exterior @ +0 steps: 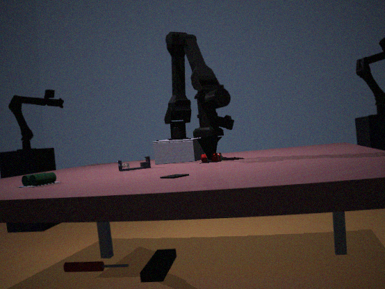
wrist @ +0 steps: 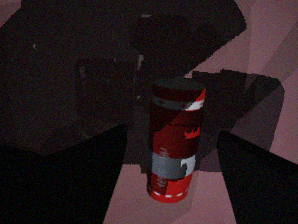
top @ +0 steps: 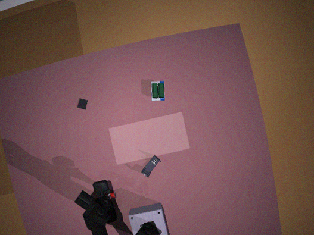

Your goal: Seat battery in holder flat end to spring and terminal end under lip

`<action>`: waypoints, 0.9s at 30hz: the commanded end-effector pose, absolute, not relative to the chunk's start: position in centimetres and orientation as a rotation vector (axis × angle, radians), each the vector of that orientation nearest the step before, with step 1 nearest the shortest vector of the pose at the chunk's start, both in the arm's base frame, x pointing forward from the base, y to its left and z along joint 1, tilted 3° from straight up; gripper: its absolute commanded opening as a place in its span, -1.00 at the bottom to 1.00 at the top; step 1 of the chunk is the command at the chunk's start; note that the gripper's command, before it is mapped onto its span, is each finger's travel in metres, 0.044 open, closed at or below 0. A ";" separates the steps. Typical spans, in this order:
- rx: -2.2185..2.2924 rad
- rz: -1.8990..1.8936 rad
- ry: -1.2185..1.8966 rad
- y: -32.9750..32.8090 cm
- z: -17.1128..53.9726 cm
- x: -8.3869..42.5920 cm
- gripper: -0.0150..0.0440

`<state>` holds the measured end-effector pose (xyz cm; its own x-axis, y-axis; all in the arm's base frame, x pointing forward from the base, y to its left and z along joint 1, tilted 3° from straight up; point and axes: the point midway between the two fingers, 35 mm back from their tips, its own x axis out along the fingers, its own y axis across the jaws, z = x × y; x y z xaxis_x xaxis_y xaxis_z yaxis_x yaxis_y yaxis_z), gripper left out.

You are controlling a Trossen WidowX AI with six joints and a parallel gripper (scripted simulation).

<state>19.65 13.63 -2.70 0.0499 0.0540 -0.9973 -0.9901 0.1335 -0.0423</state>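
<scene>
A wide pink counter (top: 219, 85) fills the overhead view, with the black arm (exterior: 205, 90) folded low over its near edge beside the pale grey base block (top: 149, 218). In the exterior view the gripper (exterior: 210, 155) is down at the counter surface, astride the red battery (wrist: 172, 143). The jaws stand apart, one dark finger on each side of the cell in the wrist view, and they hold nothing (the battery lies on the counter between them, not yet gripped). The dark holder (top: 151, 165) sits well apart from it, at the lower edge of a paler rectangular patch (top: 149, 136). Farther out lie a pack of two green cells (top: 158, 90) and a small dark square (top: 82, 103).

The step in hand appears to be the pick-up. To do it well, the jaws should likely close across the cell's round body near its middle, so that it lifts level and does not swing. Which end is the terminal cannot be told with certainty in this dim light, so that should be settled before the carry. The holder lies at a slant, so the wrist will need to turn to match its long axis before a gentle descent.
</scene>
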 end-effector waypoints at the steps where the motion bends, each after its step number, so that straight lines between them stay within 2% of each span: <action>1: -1.099 1.105 1.198 13.5 -3.1 19.6 0.26; 5: -1.099 1.105 1.198 13.5 -3.1 19.6 -0.09; 9: -1.099 1.105 1.198 13.5 -3.1 19.6 -0.18; 27: -1.107 1.112 1.193 13.0 2.0 19.7 -0.20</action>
<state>19.47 13.41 1.61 0.0464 0.0503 -0.9977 -0.9909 0.1288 -0.0396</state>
